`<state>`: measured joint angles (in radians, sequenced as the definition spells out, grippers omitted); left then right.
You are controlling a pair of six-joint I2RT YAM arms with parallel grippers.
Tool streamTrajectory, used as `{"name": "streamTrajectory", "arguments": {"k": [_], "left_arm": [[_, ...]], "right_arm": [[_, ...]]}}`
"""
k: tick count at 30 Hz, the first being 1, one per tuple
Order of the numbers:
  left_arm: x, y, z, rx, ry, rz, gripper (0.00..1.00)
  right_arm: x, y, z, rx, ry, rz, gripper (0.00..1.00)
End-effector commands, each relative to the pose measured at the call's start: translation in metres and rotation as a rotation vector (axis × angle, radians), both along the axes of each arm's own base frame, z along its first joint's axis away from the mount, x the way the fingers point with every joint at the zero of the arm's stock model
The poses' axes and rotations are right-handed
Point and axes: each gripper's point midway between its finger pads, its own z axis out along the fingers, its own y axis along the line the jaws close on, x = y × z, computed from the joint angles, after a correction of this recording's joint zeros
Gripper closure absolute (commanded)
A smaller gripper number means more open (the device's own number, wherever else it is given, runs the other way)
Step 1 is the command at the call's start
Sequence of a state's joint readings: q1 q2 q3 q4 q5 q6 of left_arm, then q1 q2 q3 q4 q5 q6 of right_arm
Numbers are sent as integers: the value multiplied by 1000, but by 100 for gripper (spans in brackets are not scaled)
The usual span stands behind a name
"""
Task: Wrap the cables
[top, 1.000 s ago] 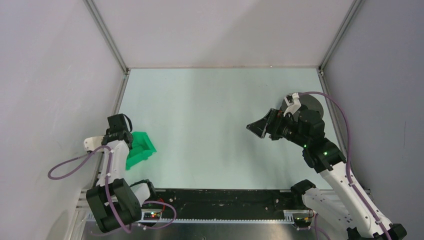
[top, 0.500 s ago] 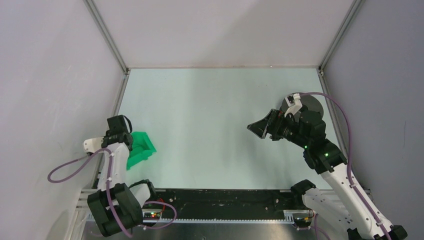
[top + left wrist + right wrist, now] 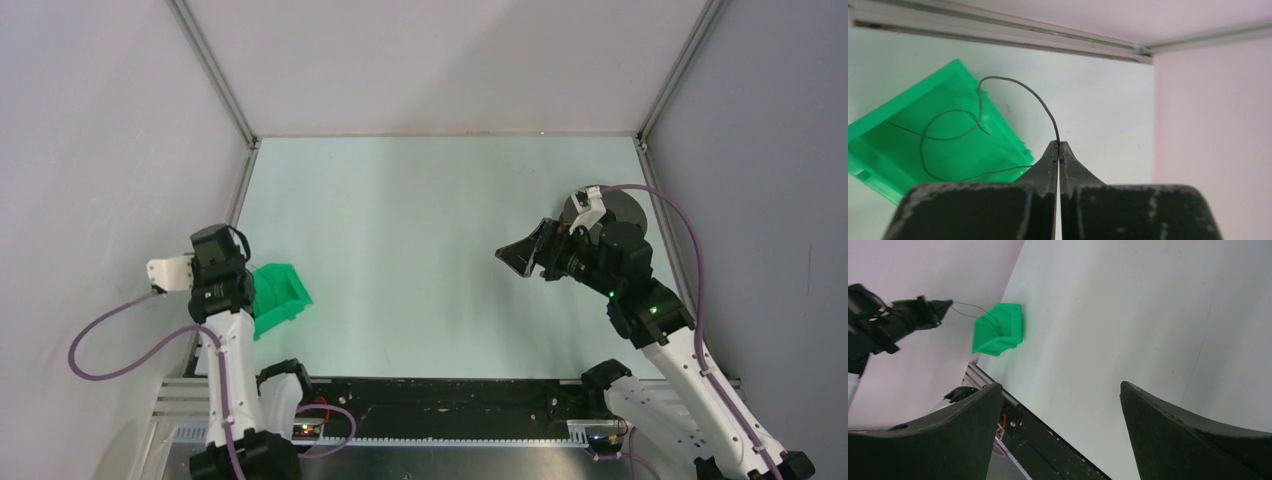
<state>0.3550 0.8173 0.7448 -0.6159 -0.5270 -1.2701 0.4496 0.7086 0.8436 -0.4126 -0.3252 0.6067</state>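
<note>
Left gripper [image 3: 1058,148] clamped partway along the thin black cable [image 3: 1024,91], raised near the left wall, just beside the green bin [image 3: 903,96]. From the pinch, arches up and over the bin's rim, then lies in loose loops on the bin floor. Right gripper [image 3: 1058,390] spread wide, holding nothing, poised over the right side of the table [image 3: 400,220], well apart from the bin.

Overhead view looks steeply down from the near side; the green bin [image 3: 283,300] appears close in the left wrist view, distant upper-left in the right.
</note>
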Motion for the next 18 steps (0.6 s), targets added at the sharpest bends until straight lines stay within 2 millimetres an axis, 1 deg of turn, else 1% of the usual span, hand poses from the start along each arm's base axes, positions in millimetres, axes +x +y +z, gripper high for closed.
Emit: {"name": "streamTrajectory", "arguments": {"k": [1, 2, 3, 4, 5, 6, 7, 8, 9, 10, 11, 12, 13, 14, 15, 16, 17, 18], "left_arm": [[15, -24, 61, 106, -66, -267, 100], [23, -37, 75, 114, -106, -353, 100], [25, -45, 83, 155, -101, -424, 100], [32, -61, 97, 165, -143, -520, 100], [33, -72, 105, 202, -146, -595, 100], [37, -87, 119, 217, -185, -678, 100], [38, -100, 127, 248, -195, -756, 100], [38, -115, 142, 264, -238, -836, 100], [38, -129, 150, 288, -253, -910, 100], [37, -145, 164, 300, -295, -983, 100], [37, -159, 169, 305, -313, -1050, 100], [34, -175, 180, 307, -356, -1128, 100], [34, -191, 183, 295, -373, -1198, 100], [31, -208, 191, 286, -414, -1283, 100], [31, -224, 190, 262, -424, -1357, 100], [26, -241, 195, 249, -451, -1439, 100], [23, -259, 192, 230, -452, -1526, 100], [21, -267, 192, 232, -452, -1566, 100]], "right_arm": [[10, -8, 19, -20, -116, -38, 8], [12, -9, 22, -22, -125, -46, 9], [15, -10, 24, -26, -137, -56, 8], [16, -10, 27, -25, -154, -57, 9], [17, -10, 29, -24, -164, -55, 9], [18, -9, 33, -21, -186, -52, 9], [18, -9, 38, -14, -205, -49, 9], [18, -9, 40, -14, -220, -48, 9], [18, -8, 45, -7, -240, -44, 9], [17, -9, 48, -6, -260, -40, 9], [15, -7, 54, 2, -285, -28, 10], [13, -7, 58, 1, -310, -19, 10], [11, -5, 64, 11, -335, -2, 10], [8, -3, 67, 10, -359, 20, 10], [6, -2, 73, 17, -386, 31, 10], [3, 0, 75, 19, -405, 53, 10], [2, 2, 80, 25, -427, 61, 10], [0, 4, 82, 29, -437, 78, 11]]}}
